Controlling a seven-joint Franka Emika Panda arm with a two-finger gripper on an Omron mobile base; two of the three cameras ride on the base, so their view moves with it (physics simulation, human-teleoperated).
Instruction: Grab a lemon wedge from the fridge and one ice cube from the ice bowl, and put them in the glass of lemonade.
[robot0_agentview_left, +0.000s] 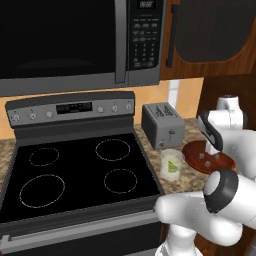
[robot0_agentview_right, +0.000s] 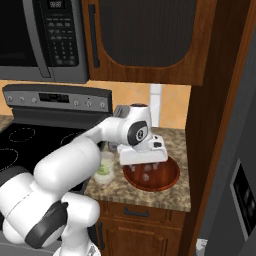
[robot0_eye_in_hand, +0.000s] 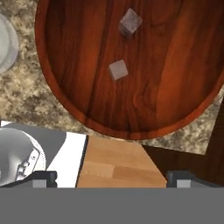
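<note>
1. Several ice cubes (robot0_eye_in_hand: 118, 70) lie on the floor of the bowl (robot0_eye_in_hand: 65, 94), one near its middle and another further up in the hand view.
2. The bowl sits on the speckled counter (robot0_agentview_right: 170, 196) right of the stove (robot0_agentview_left: 75, 170), with the glass (robot0_agentview_left: 171, 164) just beside it and the toaster (robot0_agentview_left: 161, 125) behind.
3. The gripper (robot0_eye_in_hand: 113, 177) hangs above the bowl with its fingers spread wide and nothing between them.
4. A greenish piece shows inside the glass in the base views; it may be the lemon wedge, but it is too small to be sure.
5. The step in hand looks like the ice pick.
6. A cube is likely light, hard and slick, so it may skid on the glossy wood or squirt out of a skewed pinch.
7. I would take the nearer cube across two flat, opposite faces, fingers low and square to them, not corner to corner.
8. The two cubes in the hand view are well apart, so closing on one should not disturb the other.
</note>
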